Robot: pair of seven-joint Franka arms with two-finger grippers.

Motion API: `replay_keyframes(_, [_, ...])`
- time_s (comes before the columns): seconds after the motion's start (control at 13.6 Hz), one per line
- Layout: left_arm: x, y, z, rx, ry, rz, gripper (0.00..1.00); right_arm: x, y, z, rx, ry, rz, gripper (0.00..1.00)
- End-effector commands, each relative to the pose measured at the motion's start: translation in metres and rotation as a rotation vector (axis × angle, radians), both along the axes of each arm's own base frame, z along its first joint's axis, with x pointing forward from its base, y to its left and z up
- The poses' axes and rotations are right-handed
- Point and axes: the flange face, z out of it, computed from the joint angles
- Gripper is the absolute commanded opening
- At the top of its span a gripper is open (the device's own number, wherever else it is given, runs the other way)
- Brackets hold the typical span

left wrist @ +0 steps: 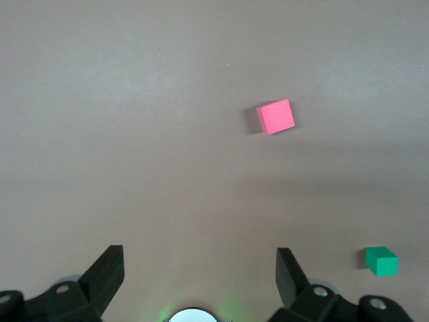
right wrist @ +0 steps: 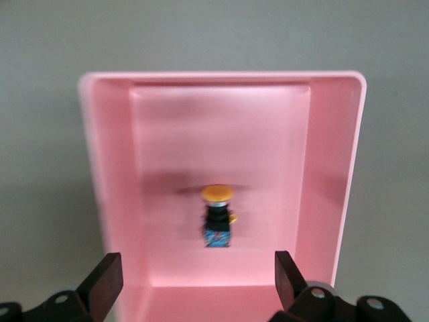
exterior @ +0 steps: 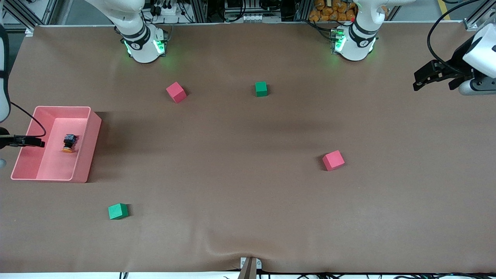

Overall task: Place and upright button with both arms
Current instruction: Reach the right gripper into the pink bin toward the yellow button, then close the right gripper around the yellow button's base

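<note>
The button [exterior: 69, 142] lies tipped in the pink bin [exterior: 87, 147] at the bench's [exterior: 248, 186] nine o'clock. The right gripper [right wrist: 194, 275] hovers wide over it; the left gripper [left wrist: 199, 272], wide, waits at two o'clock.

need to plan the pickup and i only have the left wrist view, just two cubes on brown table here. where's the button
Observer: The button lies in the pink bin at the right arm's end of the table.
Operator: is it standing up
Observer: No, it lies on its side on the bin floor, orange cap toward the front camera.
Operator: where's the right gripper
Observer: The right gripper hangs open over the bin, the button between its fingers in its wrist view, not touched.
Operator: and my gripper
Observer: The left gripper is open, in the air at the left arm's end of the table, holding nothing.
</note>
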Motion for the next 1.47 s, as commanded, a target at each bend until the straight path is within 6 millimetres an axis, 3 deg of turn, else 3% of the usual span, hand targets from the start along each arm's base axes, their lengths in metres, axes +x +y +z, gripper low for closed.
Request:
replay_keyframes(0.0, [0.002,0.001,0.002,0.006,-0.001,-0.015,1.00,-0.002,-0.010,-0.046,0.049,0.012,0.003,1.00])
replay_keyframes(0.59, [0.001,-0.001,0.003,0.008,-0.003,0.002,1.00,-0.015,-0.025,-0.135,0.068,0.041,0.035,1.00])
replay_keyframes(0.81, [0.002,-0.002,0.003,0.008,-0.003,-0.001,1.00,-0.022,-0.034,-0.147,0.074,0.048,0.020,1.00])
replay_keyframes(1.03, [0.001,-0.001,0.005,0.008,-0.010,0.002,1.00,-0.032,-0.027,-0.168,0.102,0.033,0.001,1.00])
replay_keyframes(1.1, [0.001,-0.002,0.005,0.008,-0.012,0.002,1.00,-0.034,-0.028,-0.171,0.105,0.033,0.006,0.80])
replay_keyframes(1.17, [0.003,-0.002,0.005,0.005,-0.016,0.002,1.00,-0.034,-0.029,-0.170,0.110,0.030,0.023,0.54])
replay_keyframes(1.25, [0.004,-0.003,0.004,0.005,-0.022,0.001,1.00,-0.034,-0.030,-0.170,0.113,0.031,0.032,0.21])
replay_keyframes(1.32, [0.005,-0.003,0.005,0.004,-0.031,0.001,1.00,-0.034,-0.029,-0.170,0.116,0.036,0.033,0.00])
replay_keyframes(1.39, [0.006,-0.003,0.006,0.001,-0.040,0.001,1.00,-0.032,-0.027,-0.167,0.115,0.035,0.036,0.00])
